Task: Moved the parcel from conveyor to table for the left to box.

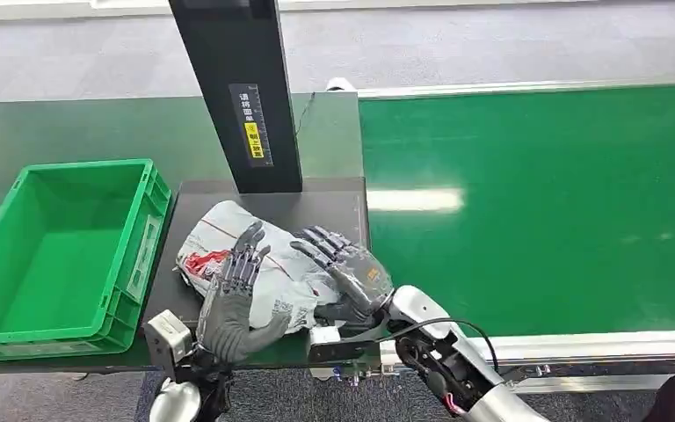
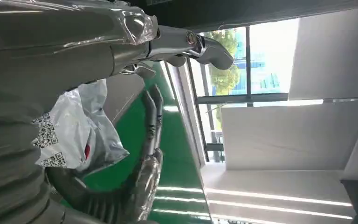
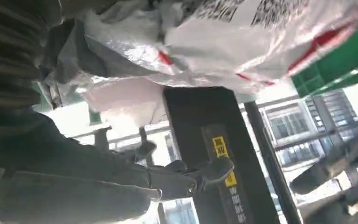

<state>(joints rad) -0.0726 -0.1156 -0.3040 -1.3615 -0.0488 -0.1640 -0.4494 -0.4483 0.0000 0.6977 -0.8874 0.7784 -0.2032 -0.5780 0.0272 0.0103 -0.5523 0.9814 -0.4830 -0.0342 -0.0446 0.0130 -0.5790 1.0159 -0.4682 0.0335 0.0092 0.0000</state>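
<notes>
The parcel (image 1: 220, 236) is a crumpled white-grey plastic bag with red marks and printed code labels. It lies on the dark platform (image 1: 316, 198) between the green box (image 1: 145, 255) and the conveyor (image 1: 536, 202). My left hand (image 1: 233, 299) rests on its near left side, fingers stretched over the top and thumb along its near edge. My right hand (image 1: 352, 272) stands at its right side with fingers spread and the palm toward the bag. The left wrist view has the parcel (image 2: 74, 130) beside straight fingers (image 2: 150, 116). In the right wrist view the parcel (image 3: 223, 42) lies apart from the fingers (image 3: 186, 179).
The green box stands empty at the left on the dark table. A black post (image 1: 237, 97) with a yellow label rises from the back of the platform, just behind the parcel. The conveyor's silver rail (image 1: 580, 347) runs along the near right.
</notes>
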